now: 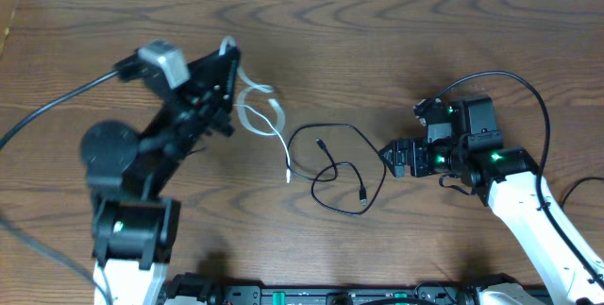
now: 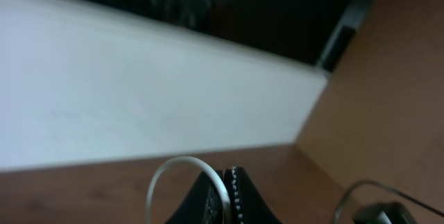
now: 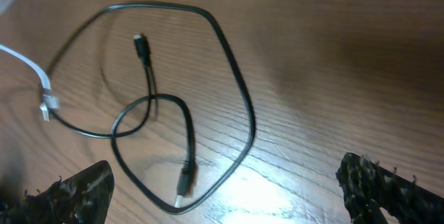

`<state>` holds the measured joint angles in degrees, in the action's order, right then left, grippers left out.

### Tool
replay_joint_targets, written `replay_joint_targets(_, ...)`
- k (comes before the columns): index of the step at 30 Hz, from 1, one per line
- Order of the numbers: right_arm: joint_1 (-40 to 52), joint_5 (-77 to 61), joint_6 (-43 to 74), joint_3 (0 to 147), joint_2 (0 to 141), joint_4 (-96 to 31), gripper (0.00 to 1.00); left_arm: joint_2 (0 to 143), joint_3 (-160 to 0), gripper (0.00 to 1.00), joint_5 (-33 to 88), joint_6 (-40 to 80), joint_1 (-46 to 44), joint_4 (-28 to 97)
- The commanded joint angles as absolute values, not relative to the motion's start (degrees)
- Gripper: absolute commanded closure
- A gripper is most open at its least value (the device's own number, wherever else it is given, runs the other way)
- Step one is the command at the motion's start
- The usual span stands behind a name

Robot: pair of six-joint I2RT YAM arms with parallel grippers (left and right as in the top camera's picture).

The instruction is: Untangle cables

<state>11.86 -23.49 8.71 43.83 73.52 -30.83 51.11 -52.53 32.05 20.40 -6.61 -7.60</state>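
Looped black cable (image 3: 239, 78), curled white cable (image 3: 24, 62)

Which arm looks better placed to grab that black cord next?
Probably the right. The right gripper is open beside the black cable, while the left gripper is shut on the white cable, farther away.

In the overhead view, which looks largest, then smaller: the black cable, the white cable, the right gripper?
1-3. black cable, white cable and right gripper: similar spread, I cannot rank them.
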Motion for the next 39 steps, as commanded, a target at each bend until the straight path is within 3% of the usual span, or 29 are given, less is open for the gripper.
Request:
replay_joint_targets(1,12.2,-27.0,7.6,43.7,73.5,-30.4,0.01,55.6,-54.1,0.92,34.1,21.7,-10.4,-8.7)
replay_joint_targets(10,12.2,-25.8,7.8,43.6,73.5,-31.7,0.01,69.9,-54.1,0.92,31.2,25.2,-21.3,-27.2)
replay_joint_targets(21,12.2,-10.5,14.5,43.6,73.5,-35.7,0.01,78.6,-54.2,0.92,30.4,35.4,-27.5,-49.2)
replay_joint_targets(32,12.2,-7.4,17.1,43.6,73.5,-35.2,0.01,79.2,-54.1,0.92,34.3,36.3,-35.8,-49.6)
replay_joint_targets(39,12.1,-7.4,17.2,43.6,73.5,-35.6,0.01,79.7,-54.1,0.92,33.9,30.3,-35.3,-41.3)
